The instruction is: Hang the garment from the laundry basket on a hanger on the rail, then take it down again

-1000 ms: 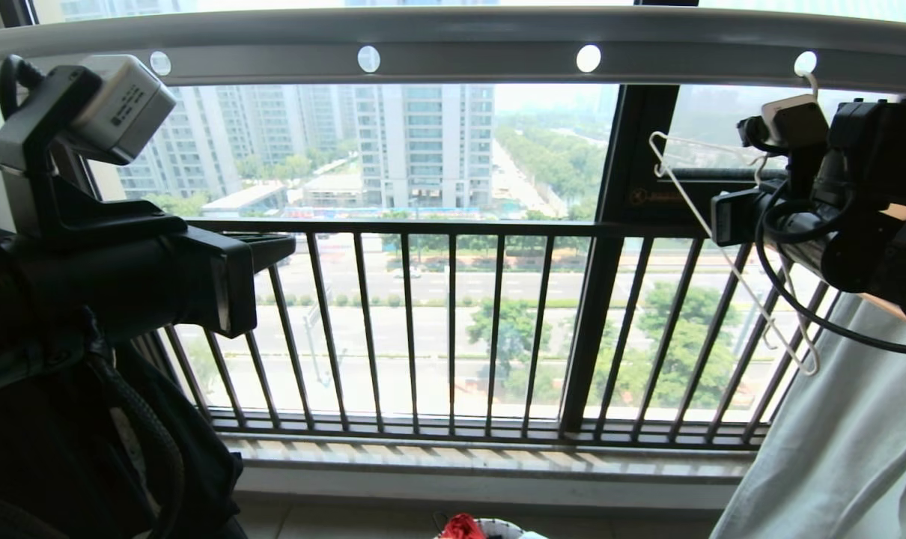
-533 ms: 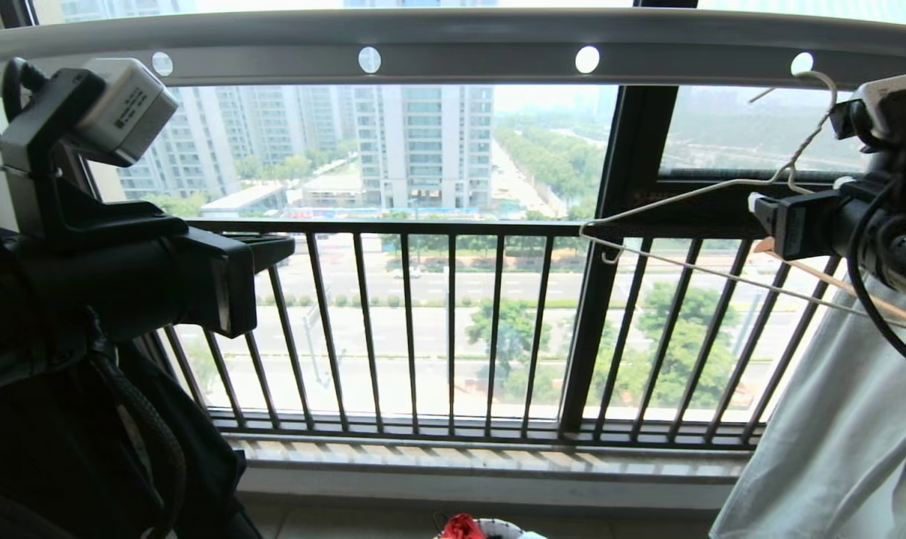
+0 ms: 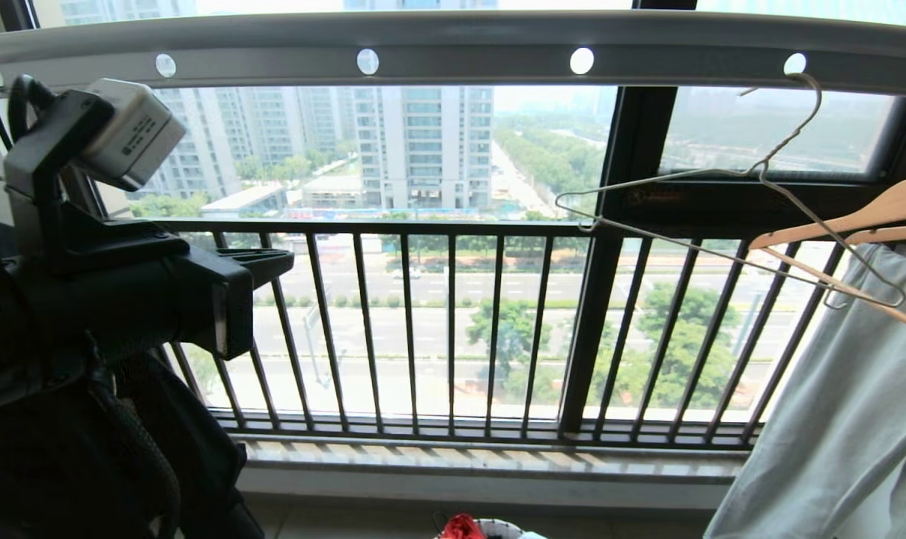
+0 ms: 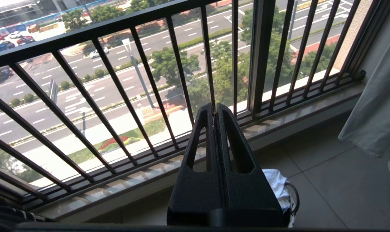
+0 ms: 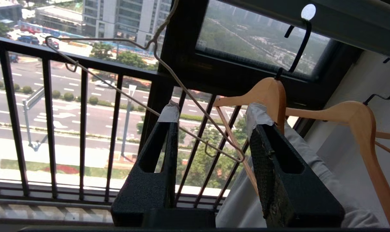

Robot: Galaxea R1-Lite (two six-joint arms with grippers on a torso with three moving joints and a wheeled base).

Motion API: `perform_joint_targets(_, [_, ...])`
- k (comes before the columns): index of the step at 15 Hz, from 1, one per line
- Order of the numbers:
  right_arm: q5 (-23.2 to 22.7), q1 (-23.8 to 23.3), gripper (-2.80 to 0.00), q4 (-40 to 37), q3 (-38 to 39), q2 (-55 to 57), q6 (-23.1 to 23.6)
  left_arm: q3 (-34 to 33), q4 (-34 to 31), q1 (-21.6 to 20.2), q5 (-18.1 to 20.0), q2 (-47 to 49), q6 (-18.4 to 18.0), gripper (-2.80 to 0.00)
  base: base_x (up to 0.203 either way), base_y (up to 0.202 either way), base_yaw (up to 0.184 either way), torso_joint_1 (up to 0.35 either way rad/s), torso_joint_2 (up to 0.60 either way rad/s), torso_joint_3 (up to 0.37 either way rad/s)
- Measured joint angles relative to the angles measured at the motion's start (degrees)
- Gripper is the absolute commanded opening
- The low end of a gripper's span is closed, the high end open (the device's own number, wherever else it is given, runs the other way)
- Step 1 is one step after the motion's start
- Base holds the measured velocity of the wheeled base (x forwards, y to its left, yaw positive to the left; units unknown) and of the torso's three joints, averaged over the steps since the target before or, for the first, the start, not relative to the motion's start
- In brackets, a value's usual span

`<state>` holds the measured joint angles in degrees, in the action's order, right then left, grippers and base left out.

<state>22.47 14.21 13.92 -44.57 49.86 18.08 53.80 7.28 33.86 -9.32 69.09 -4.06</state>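
One wire hanger [image 3: 730,217] hangs empty by its hook from a hole in the rail [image 3: 453,45], tilted, just beside a wooden hanger [image 3: 842,224] carrying a pale garment [image 3: 835,419]. The right gripper [image 5: 214,116] stands open below it, holding nothing. The left gripper [image 4: 215,111] is closed and empty before the dark railing [image 3: 423,322]. Down in the basket [image 3: 498,528], the red shirt [image 3: 462,526] lies. No writing is legible

Only a red scrap of the garment [image 3: 460,526] and a sliver of the laundry basket [image 3: 498,526] are shown, cut off far below the left gripper [image 3: 262,258], while the right gripper [image 5: 214,119] is kept wholly outside the head view.
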Motion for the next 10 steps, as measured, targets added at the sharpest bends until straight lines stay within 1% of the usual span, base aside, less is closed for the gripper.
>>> perform_joint_targets(2, [-0.3, 0.06, -2.8, -3.76, 0.04, -5.9, 0.05, -2.73, -0.23, -0.25, -0.1, -3.77, -0.47, -2.8, 0.0, 0.0, 0.0, 0.0, 0.0, 0.0])
perform_joint_targets(4, [-0.59, 0.09, -2.8, -8.35, -0.11, -11.9, 0.07, -6.95, -0.36, -0.9, -0.65, -9.99, -0.78, -2.8, 0.0, 0.0, 0.0, 0.0, 0.0, 0.0])
perform_joint_targets(6, [-0.48, 0.09, -2.8, -12.9, -0.61, -18.03, -0.15, -11.86, -1.36, -3.16, -1.69, -18.45, -0.91, -2.8, 0.0, 0.0, 0.0, 0.0, 0.0, 0.0])
perform_joint_targets(7, [-0.08, 0.04, -2.8, -15.53, -0.74, -20.94, -0.25, -13.8, -3.06, -4.62, -2.25, -23.18, -1.12, -2.8, 0.0, 0.0, 0.0, 0.0, 0.0, 0.0])
perform_joint_targets(8, [0.53, 0.02, -2.8, -18.71, -0.82, -23.33, -0.42, -15.22, -5.57, -6.51, -2.99, -27.59, -1.44, -2.8, 0.0, 0.0, 0.0, 0.0, 0.0, 0.0])
perform_joint_targets(9, [1.17, -0.07, -2.8, -21.94, -0.82, -25.4, -0.8, -16.52, -8.44, -10.0, -3.71, -31.87, -1.73, -2.8, 0.0, 0.0, 0.0, 0.0, 0.0, 0.0])
perform_joint_targets(10, [1.8, -0.59, -2.8, -23.54, -1.02, -27.14, -0.94, -17.6, -10.96, -14.76, -4.23, -35.69, -1.89, -2.8, 0.0, 0.0, 0.0, 0.0, 0.0, 0.0])
